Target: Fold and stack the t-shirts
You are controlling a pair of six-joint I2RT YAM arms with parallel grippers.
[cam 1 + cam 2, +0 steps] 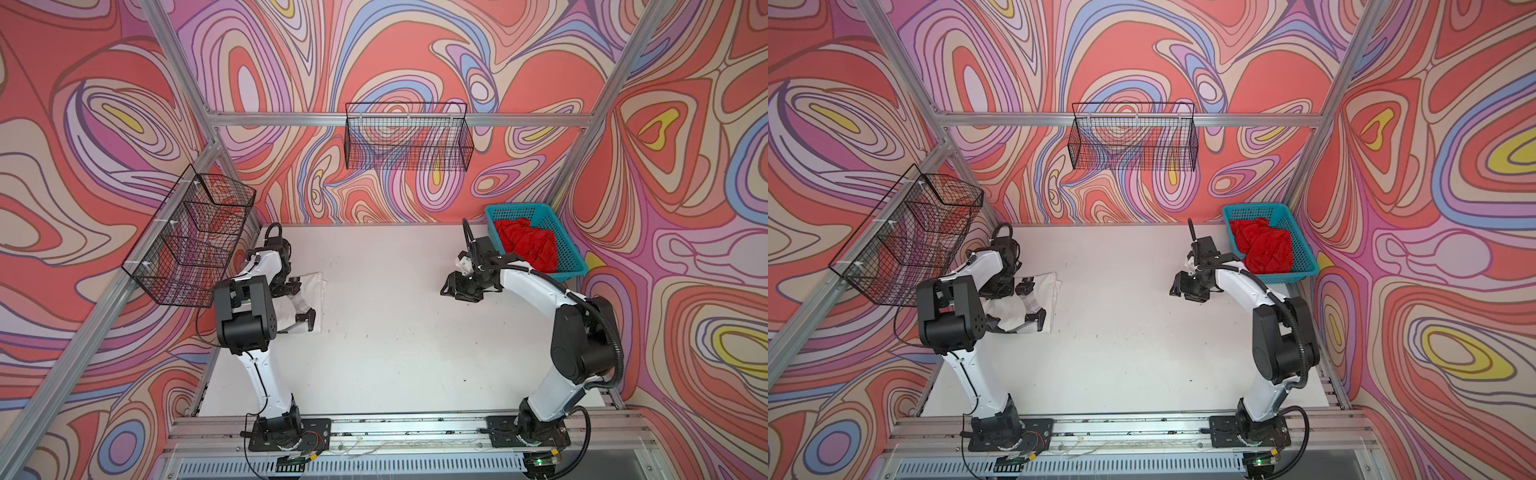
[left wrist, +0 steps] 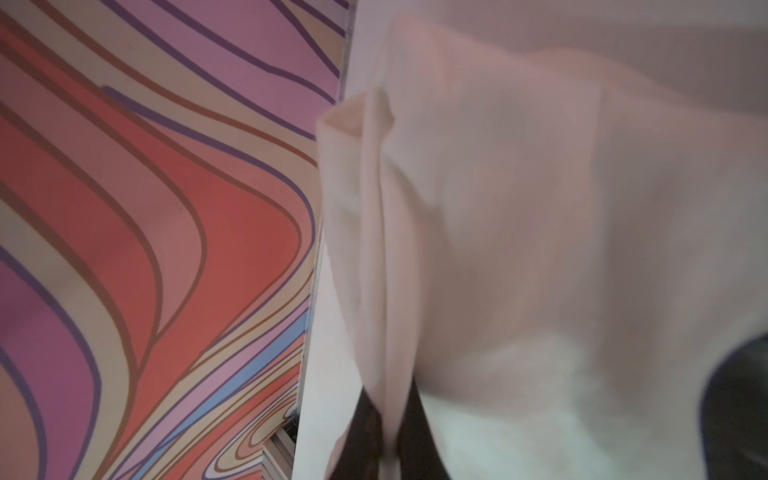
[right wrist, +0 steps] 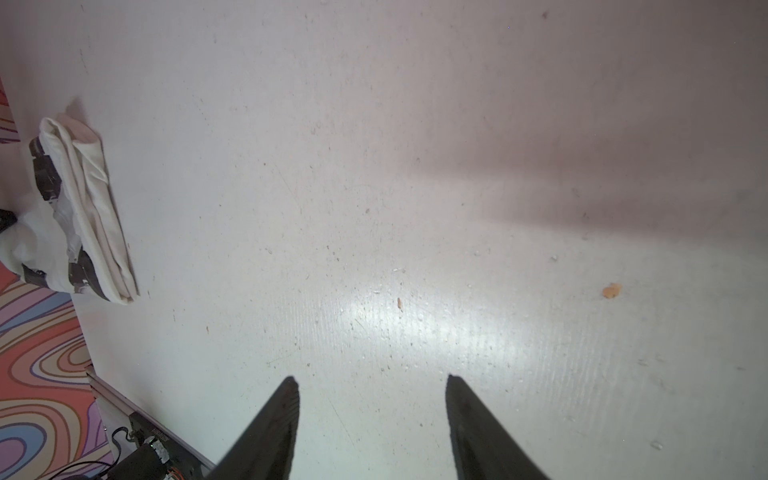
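Left claw [image 2: 388, 419] pinched tight on folded white shirt [image 1: 309, 291] at bench [image 1: 395, 332] edge. Right claw [image 3: 372, 415] parted, holding nothing. Red shirt [image 1: 528, 245] bunched in teal basket [image 1: 569, 249].

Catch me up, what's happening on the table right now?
The left gripper has its jaws pinched shut on a fold of the white t-shirt, which lies partly folded at the left side of the table. The right gripper hangs over bare table with its jaws open, holding nothing. The red t-shirt sits crumpled in the teal basket at the far right corner, not yet folded or stacked.
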